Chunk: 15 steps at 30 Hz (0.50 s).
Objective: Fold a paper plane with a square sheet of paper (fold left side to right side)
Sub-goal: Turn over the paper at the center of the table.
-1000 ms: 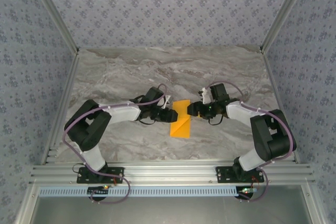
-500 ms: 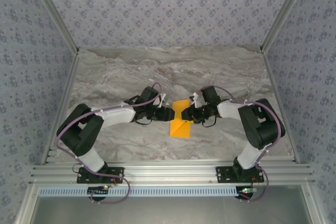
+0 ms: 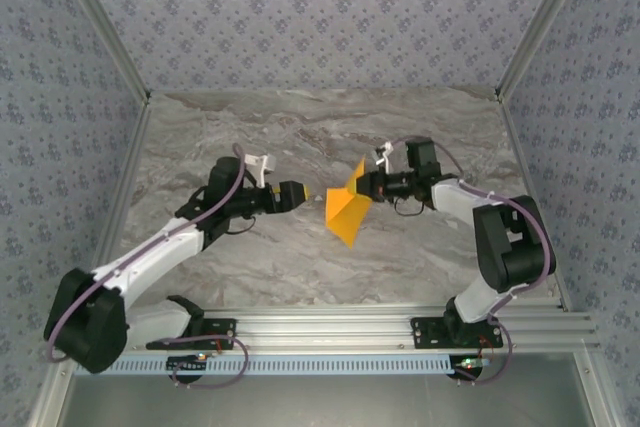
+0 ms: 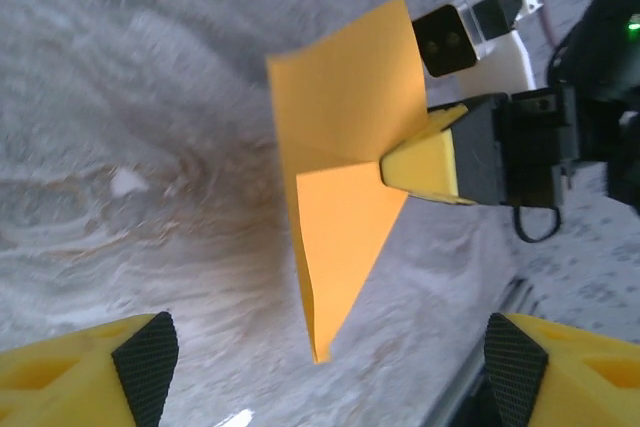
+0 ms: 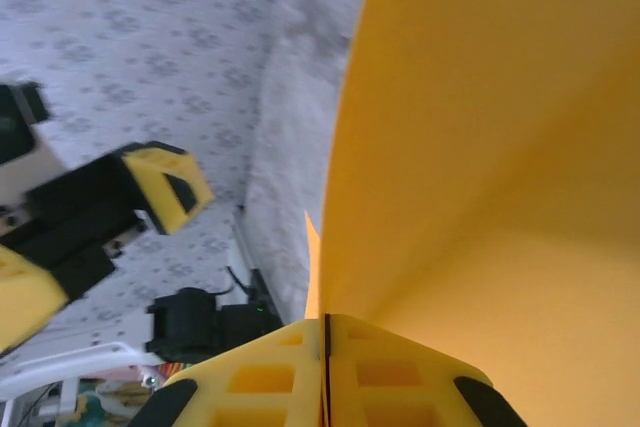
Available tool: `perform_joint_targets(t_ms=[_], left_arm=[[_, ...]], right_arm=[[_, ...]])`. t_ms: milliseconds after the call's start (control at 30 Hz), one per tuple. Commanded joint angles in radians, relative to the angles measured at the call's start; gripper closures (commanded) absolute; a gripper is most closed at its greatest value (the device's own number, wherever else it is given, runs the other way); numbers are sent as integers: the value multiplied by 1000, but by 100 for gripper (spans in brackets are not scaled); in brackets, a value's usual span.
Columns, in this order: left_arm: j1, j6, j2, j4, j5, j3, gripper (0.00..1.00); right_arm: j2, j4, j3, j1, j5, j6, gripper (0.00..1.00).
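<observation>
The orange sheet [image 3: 346, 210] hangs in the air over the middle of the marbled table [image 3: 300, 267], bright, matte and unmarked. It flares out from one pinched edge in two flat panels that meet at a crease, the lower panel tapering to a sharp corner [image 4: 318, 352]. It may be doubled over, though the layers are hard to read. The right gripper [image 3: 366, 187] is clamped on that edge. The left gripper [image 3: 298, 193] stands near the sheet, apart from it, jaws spread wide.

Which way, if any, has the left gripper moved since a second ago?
Yes. The left gripper has backed leftward and slightly away from the near rail, off the orange sheet.
</observation>
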Motion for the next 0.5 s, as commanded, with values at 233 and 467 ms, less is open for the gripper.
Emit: perform_joint_targets(t_ms=[233,467], left_arm=[[4,-166,-114,278,165,2,14],[-41,-185,-129,349,166,25,21]], right_arm=[[-172,-11,237,98,-151,27,88],[-188,7,292,183,-132,71,87]])
